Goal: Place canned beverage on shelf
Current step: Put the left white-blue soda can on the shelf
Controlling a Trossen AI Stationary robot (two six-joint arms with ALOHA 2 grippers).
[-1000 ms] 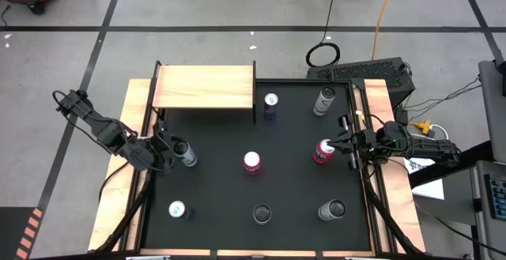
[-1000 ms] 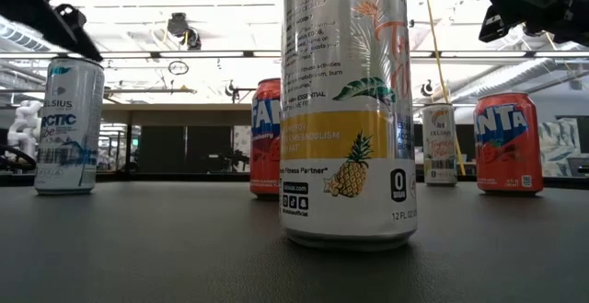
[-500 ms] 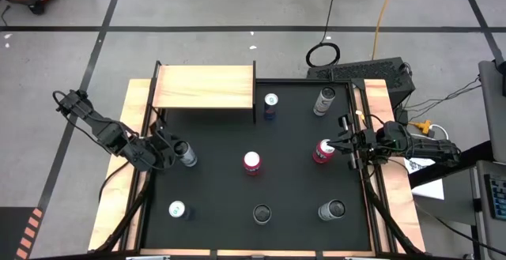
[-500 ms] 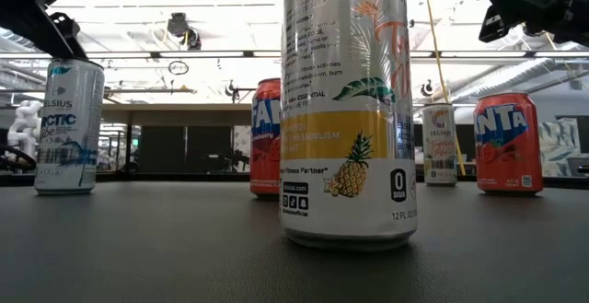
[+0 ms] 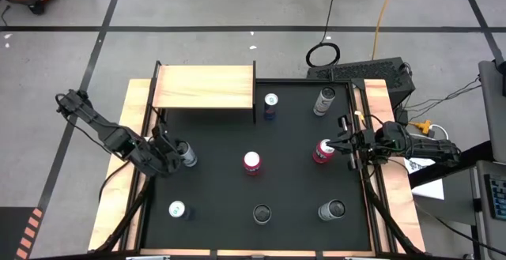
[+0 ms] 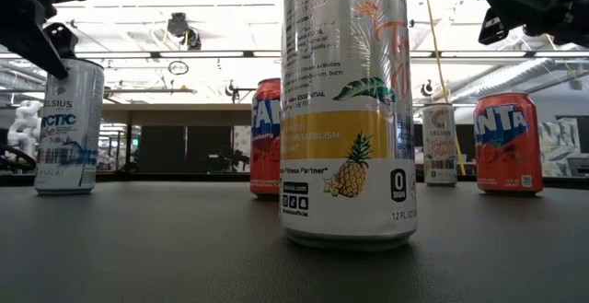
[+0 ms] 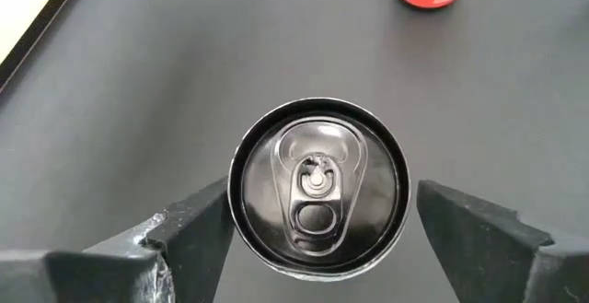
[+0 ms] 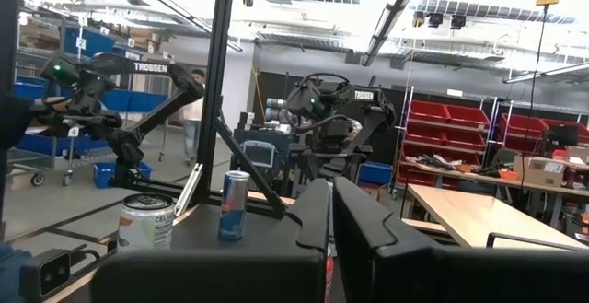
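Observation:
A silver-white can (image 5: 188, 155) stands upright on the black mat near the table's left edge; it also shows in the low view (image 6: 69, 123). My left gripper (image 5: 177, 153) is open above it, pointing down, with one finger on each side of the can's top (image 7: 317, 185). The light-wood shelf (image 5: 204, 86) stands at the far left, bare. My right gripper (image 5: 341, 143) is shut and empty, level above the mat at the right edge, just right of a red can (image 5: 322, 151); its fingers show together in the right wrist view (image 8: 331, 220). My left gripper straddles the can's rim from above. One finger (image 7: 198, 225) stands close against the rim (image 7: 235, 215), and I cannot tell whether it touches. The other finger (image 7: 460, 225) stands clear of the can.
Other cans stand on the mat: a red one (image 5: 251, 161) in the middle, a blue one (image 5: 270, 104) and a silver one (image 5: 324, 99) at the far side, and three along the near edge (image 5: 175, 209) (image 5: 261, 212) (image 5: 332, 209). Wooden strips edge the mat.
My left gripper has moved a little toward the table's right edge and down, coming over the silver-white can. The can has stayed where it was.

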